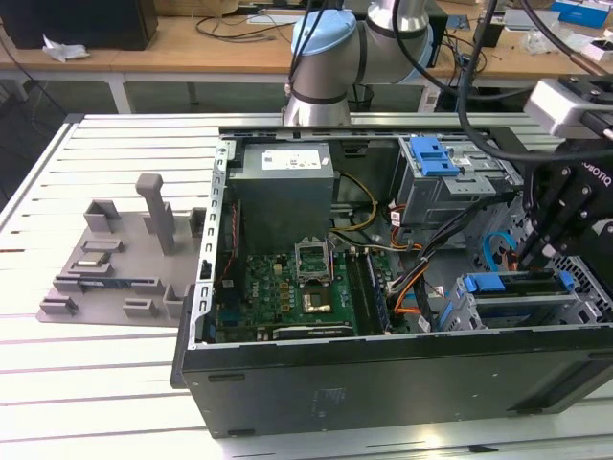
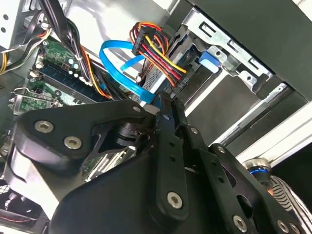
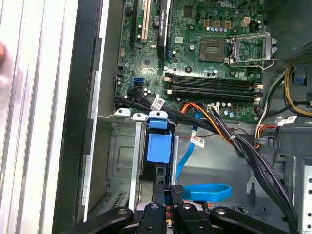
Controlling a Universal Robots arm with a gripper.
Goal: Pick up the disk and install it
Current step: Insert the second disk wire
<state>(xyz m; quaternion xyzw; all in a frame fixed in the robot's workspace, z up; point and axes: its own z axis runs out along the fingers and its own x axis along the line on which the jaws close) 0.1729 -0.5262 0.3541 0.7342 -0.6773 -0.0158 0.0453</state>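
The disk (image 1: 525, 309) stands on edge in the drive bay at the lower right of the exterior view, its blue carrier frame showing along the top, inside the open computer case (image 1: 383, 369). In the first wrist view the same blue carrier (image 3: 159, 141) sits in a slot of the grey metal bay (image 3: 119, 165) in the lower middle of the frame.

The gripper (image 1: 536, 251) hangs just above the disk at the right edge of the exterior view. In the first wrist view its black fingers (image 3: 176, 195) appear drawn close together at the bottom of the frame, right by the end of the carrier; whether they pinch anything I cannot tell.

A flat blue cable (image 2: 124, 68) loops beside the bay in the upper middle of the second wrist view, next to a bundle of red, yellow and black wires (image 2: 153, 46).

The green motherboard (image 1: 287, 297) lies in the middle of the case. A grey power supply box (image 1: 285, 192) stands above it in the frame. A grey fixture tray (image 1: 115, 259) rests on the white slatted table (image 1: 86, 383) at the left.
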